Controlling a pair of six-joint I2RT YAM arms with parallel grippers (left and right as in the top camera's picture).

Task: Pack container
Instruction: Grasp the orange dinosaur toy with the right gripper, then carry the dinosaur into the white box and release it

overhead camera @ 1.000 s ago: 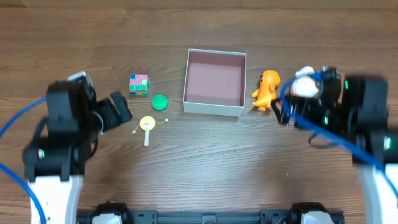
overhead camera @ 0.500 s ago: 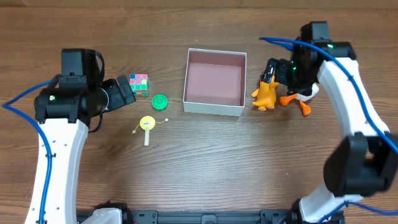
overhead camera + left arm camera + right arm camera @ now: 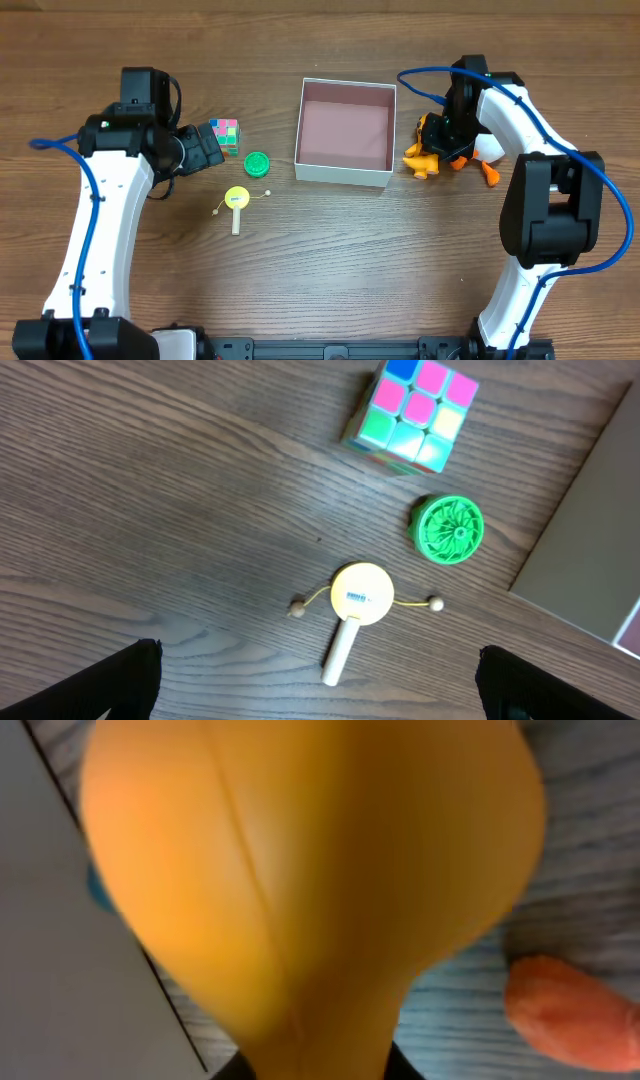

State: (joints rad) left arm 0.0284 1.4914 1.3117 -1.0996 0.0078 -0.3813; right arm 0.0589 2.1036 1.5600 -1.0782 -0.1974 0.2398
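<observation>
Container (image 3: 343, 177) sits between the two arms, pink floor bare, so nothing packed yet. Right gripper (image 3: 441, 136) is down on the orange toy (image 3: 420, 160) just right of the container. Its wrist view is orange in the middle, so can't tell if it's clamped. White penguin-ish toy (image 3: 488, 148) is further right. Left gripper (image 3: 207, 149) is spread wide, holding nothing, beside the cube (image 3: 224, 134) left of the container. Green disc (image 3: 257, 163) and yellow rattle (image 3: 237, 199) lie closer in. All five toys left to load.
</observation>
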